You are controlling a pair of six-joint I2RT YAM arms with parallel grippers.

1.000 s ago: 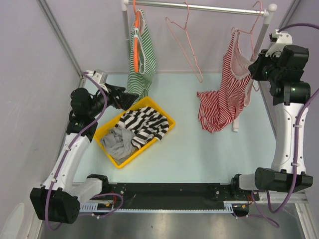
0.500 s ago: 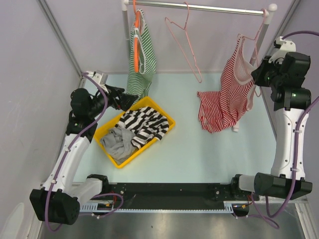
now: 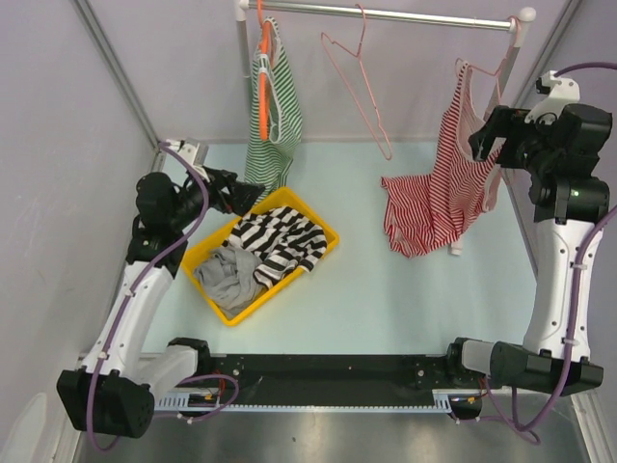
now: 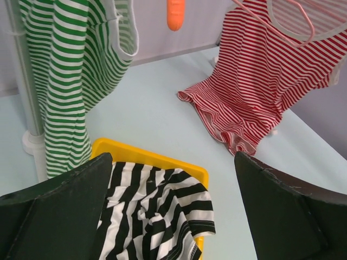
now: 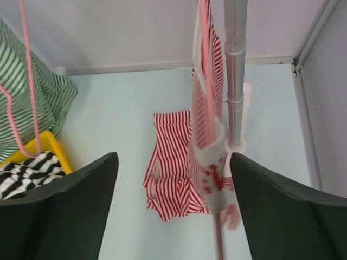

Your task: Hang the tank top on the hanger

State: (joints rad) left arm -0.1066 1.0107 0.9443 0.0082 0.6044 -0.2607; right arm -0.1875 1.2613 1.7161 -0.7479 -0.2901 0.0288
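The tank top [image 3: 445, 183], red-and-white striped, hangs at the right end of the rail on a thin pink hanger [image 3: 500, 58]. Its hem trails on the table. My right gripper [image 3: 485, 135] stands open just right of its upper part and holds nothing. In the right wrist view the tank top [image 5: 209, 86] shows edge-on with the hanger [image 5: 204, 49] wire inside it, beyond my open right gripper [image 5: 173, 162]. My left gripper [image 3: 246, 191] is open over the yellow bin. The left wrist view shows the left gripper [image 4: 173, 157] empty, with the tank top [image 4: 260, 81] far off.
A second pink hanger [image 3: 359, 82] hangs bare at mid-rail. A green-and-white top [image 3: 275, 116] hangs on an orange hanger [image 3: 264, 58] at the left. The yellow bin [image 3: 323, 224] holds a black-and-white garment [image 3: 275, 241] and grey cloth [image 3: 227, 270]. The rack post [image 5: 236, 70] stands right of the tank top.
My right gripper was shut at the tank top's strap and hanger; it has opened and let go, with the arm shifted a little. The tank top now hangs by itself. Left arm unchanged.
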